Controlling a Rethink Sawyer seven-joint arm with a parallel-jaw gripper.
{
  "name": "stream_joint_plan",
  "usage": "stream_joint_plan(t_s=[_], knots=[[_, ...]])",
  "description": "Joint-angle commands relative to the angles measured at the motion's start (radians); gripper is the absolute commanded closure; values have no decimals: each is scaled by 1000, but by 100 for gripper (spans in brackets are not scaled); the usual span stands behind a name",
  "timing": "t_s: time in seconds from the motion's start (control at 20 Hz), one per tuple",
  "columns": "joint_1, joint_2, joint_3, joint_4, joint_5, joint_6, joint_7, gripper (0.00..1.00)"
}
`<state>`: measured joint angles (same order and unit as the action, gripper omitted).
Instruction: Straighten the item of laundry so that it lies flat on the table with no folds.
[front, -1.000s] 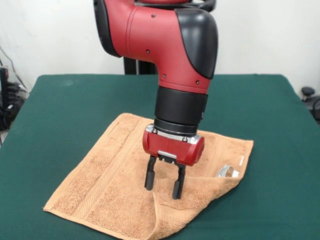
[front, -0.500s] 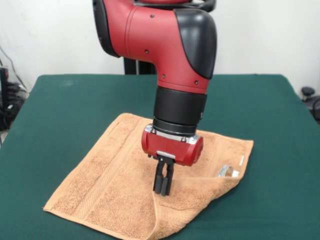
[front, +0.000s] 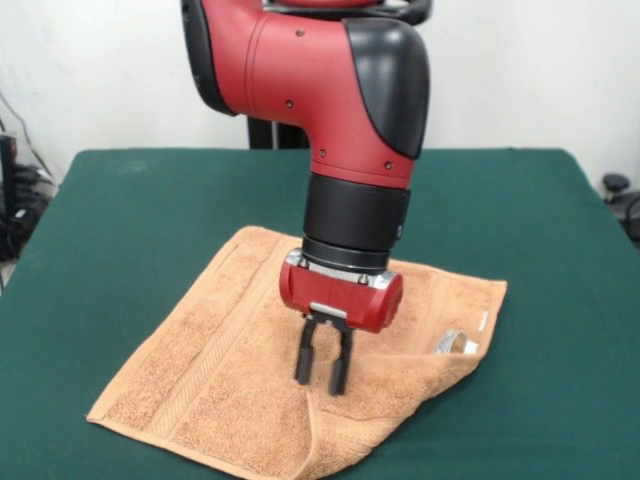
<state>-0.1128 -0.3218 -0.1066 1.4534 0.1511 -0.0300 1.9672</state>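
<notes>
The orange-tan towel (front: 250, 370) lay on the dark green desk (front: 120, 220), set diamond-wise in the front view, with one corner toward the far side, one at the right and one at the lower left near the picture's bottom edge. Most of it was spread flat, and a woven border band ran along its left part. The near right portion was not flat: a flap was folded over onto the towel, its crease running from the right corner down toward the bottom edge, where the cloth bunched into a raised ridge. A small white label (front: 483, 321) showed at the right edge, and just left of it a pale loop-like tag (front: 452, 343) lay on the cloth. The red and black arm (front: 340, 110) came straight down over the towel's middle, and the end effector (front: 322, 375) pointed down at the folded flap. Its two black fingers (front: 303, 362) stood only slightly apart, with a narrow gap between them, and their tips reached the cloth beside the fold's ridge; whether any cloth was pinched between them could not be told. Bare green desk lay wide on the left, the right and the far side of the towel, while the towel's near edge ran close to the bottom of the view
</notes>
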Motion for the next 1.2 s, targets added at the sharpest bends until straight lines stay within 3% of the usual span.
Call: stream_joint_plan(t_s=[0.05,0.4,0.65,1.2], knots=[[23,74,80,77,23,-55,208,0],[-15,66,130,99,-3,-60,200,0],[-119,42,252,152,-91,-77,161,0],[-181,44,319,182,-158,-99,157,0]])
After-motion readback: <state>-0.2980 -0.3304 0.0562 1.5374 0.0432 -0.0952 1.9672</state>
